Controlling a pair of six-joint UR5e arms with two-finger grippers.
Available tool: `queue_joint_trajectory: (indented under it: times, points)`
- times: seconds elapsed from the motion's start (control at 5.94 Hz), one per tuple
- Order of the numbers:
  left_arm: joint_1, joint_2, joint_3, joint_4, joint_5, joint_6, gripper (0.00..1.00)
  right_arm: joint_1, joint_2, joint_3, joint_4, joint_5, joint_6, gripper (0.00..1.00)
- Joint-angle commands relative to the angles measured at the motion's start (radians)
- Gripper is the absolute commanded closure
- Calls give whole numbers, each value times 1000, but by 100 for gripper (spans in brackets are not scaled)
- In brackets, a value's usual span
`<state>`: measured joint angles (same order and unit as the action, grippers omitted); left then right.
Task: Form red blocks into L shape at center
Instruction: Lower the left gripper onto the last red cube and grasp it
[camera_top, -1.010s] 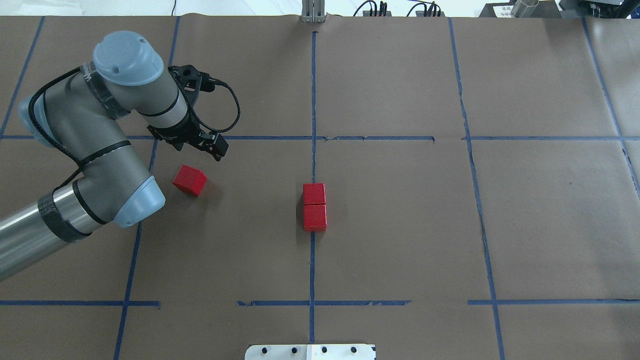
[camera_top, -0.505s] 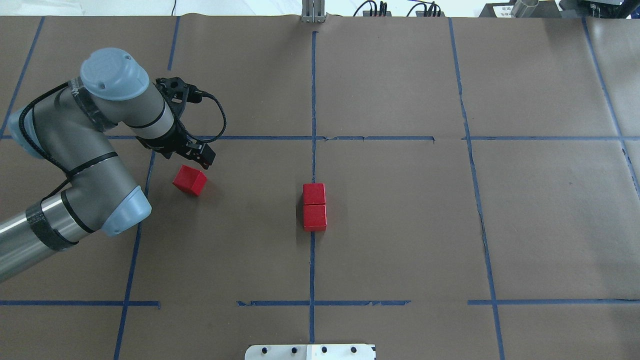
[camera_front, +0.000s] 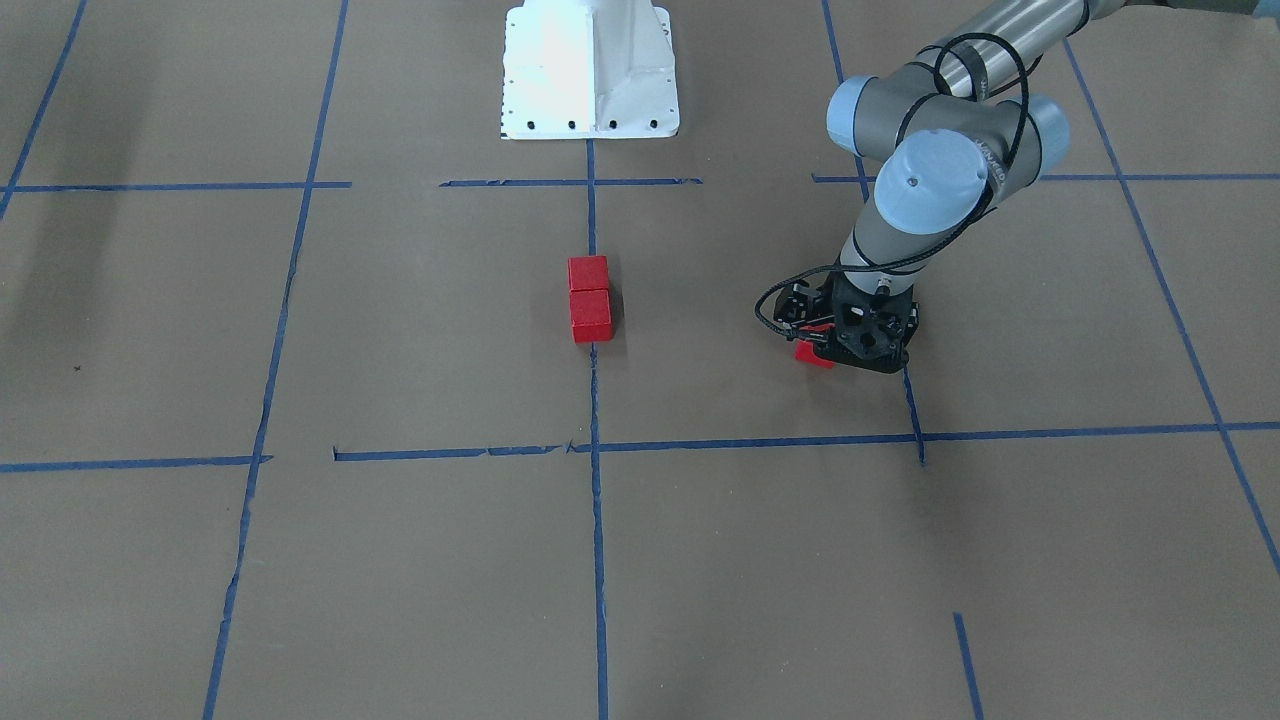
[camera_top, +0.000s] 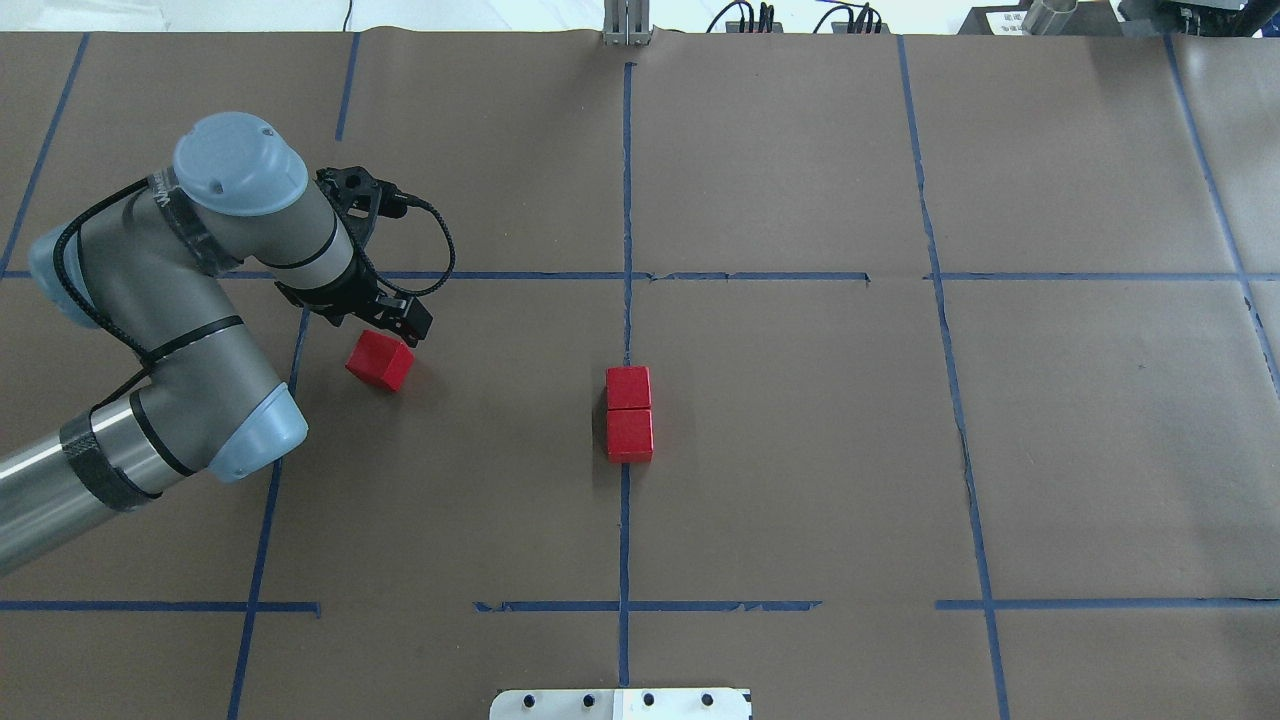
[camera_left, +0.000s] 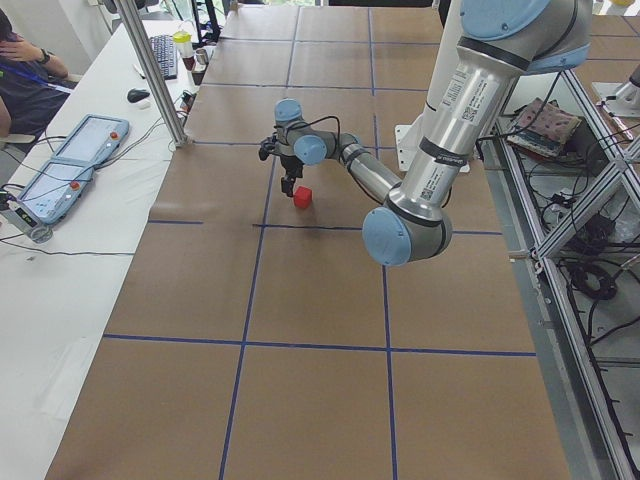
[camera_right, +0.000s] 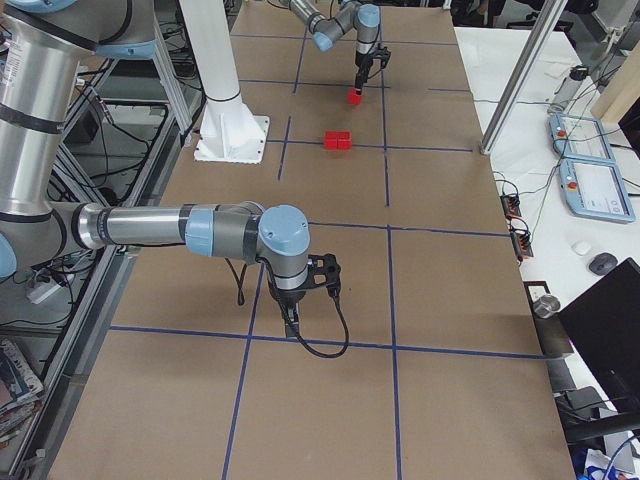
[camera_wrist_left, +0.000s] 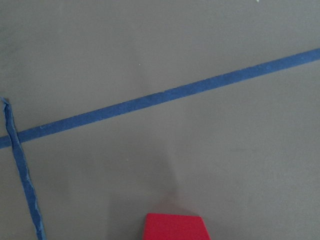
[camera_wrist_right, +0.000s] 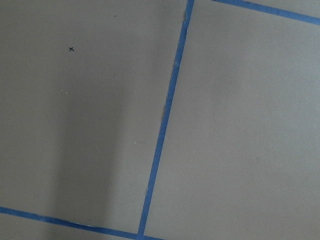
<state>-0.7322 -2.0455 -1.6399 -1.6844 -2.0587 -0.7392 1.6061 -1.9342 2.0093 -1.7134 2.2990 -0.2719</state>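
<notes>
Two red blocks (camera_top: 628, 387) (camera_top: 630, 436) touch end to end on the vertical blue tape line in the center cell (camera_top: 780, 440); they also show in the front view (camera_front: 590, 296). The third red block (camera_top: 380, 360) lies turned at the cell's left side. My left gripper (camera_top: 405, 322) hangs just above and behind this block and seems open and empty. In the front view the gripper (camera_front: 862, 345) hides most of the block (camera_front: 810, 354). The left wrist view shows the block's top (camera_wrist_left: 174, 227) at its bottom edge. My right gripper (camera_right: 291, 328) is far off over bare paper; it is empty, but I cannot tell whether it is open or closed.
The robot's white base (camera_front: 590, 70) stands at the near table edge. A metal post (camera_top: 626, 25) rises at the far edge. Teach pendants (camera_left: 75, 160) and an operator are beyond the table's far side. Blue tape lines divide the brown paper.
My left arm has swung left and the left gripper has come down closer to the loose red block. None of the blocks has moved.
</notes>
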Motion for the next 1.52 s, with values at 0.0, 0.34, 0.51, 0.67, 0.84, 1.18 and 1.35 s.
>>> queue_joint_trajectory:
  times: [0.0, 0.34, 0.51, 0.67, 0.84, 1.18, 1.35]
  points:
    - [28, 1, 2, 0, 2, -19, 0, 0, -2, -1, 0, -1, -1, 0]
    - [30, 2, 5, 2, 3, -19, 0, 0, 0, -1, 0, 0, 0, 0]
    - [31, 2, 14, 2, 2, -19, 0, 0, 0, 0, 0, 0, 0, 0]
    - [39, 1, 32, 0, 2, -17, 0, 0, -2, 0, 0, 0, 0, 0]
    - [51, -1, 48, -1, 2, -14, 0, 1, -2, 0, 0, 0, 0, 0]
    - [53, -1, 49, 0, 2, -9, 22, 0, -2, 0, 0, 0, -1, 0]
    - [53, -2, 54, 2, 2, -8, 39, 0, -2, 0, 0, 0, -1, 0]
